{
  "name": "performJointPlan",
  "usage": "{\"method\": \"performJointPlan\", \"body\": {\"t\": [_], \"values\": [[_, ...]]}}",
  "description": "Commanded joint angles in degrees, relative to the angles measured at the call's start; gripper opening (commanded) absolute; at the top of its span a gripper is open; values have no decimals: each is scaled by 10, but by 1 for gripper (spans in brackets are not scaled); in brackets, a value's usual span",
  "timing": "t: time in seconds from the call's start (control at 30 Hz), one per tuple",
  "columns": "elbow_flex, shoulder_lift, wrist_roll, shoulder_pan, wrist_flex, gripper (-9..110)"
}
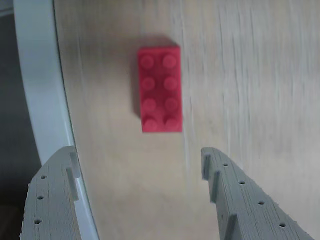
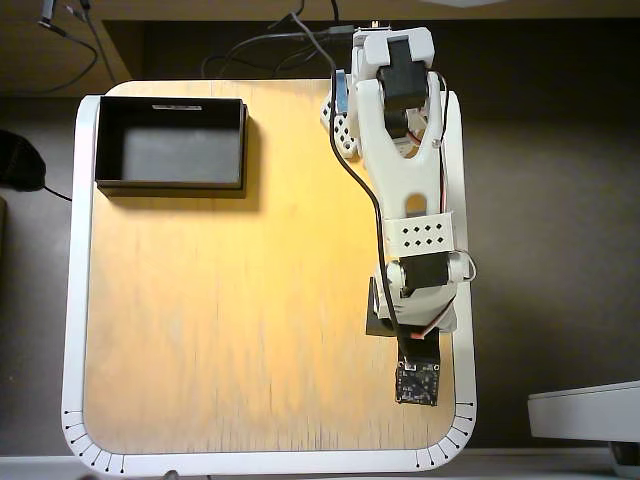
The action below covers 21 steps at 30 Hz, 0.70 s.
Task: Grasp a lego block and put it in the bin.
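Hovering above the lego block (image 1: 160, 89), the claw (image 1: 145, 200) stands spread wide, its two grey fingers (image 1: 52, 200) framing the bottom of the wrist view with nothing between them. The block lies flat on the desk (image 1: 250, 75), studs up, long side running away from the claw, and it sits just ahead of the gap between the fingers, nearer the finger on the right of that view in line, though touching neither. The desk's pale rim (image 1: 37, 75) curves down just left of the block there, so the block rests close to the desk's edge.

In the overhead view the block itself is hidden under the arm (image 2: 410, 200), which reaches from its base at the top toward the desk's lower right corner. The bin (image 2: 170, 143) stands well apart from the arm's tip, in the upper left corner of the desk, and its dark floor looks bare.

Progress, as I judge it: only the approach is made. Nothing is grasped, nothing lifted. Left to do: lower the claw around the block, close on it, carry it diagonally across the desk to the bin, release.
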Motion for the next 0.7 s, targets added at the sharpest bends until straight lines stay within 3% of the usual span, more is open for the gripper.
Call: {"method": "performJointPlan", "body": {"t": [0.0,0.67], "values": [[-79,-3,8,8,-24,25],[-78,-62,25,33,-94,25]]}}
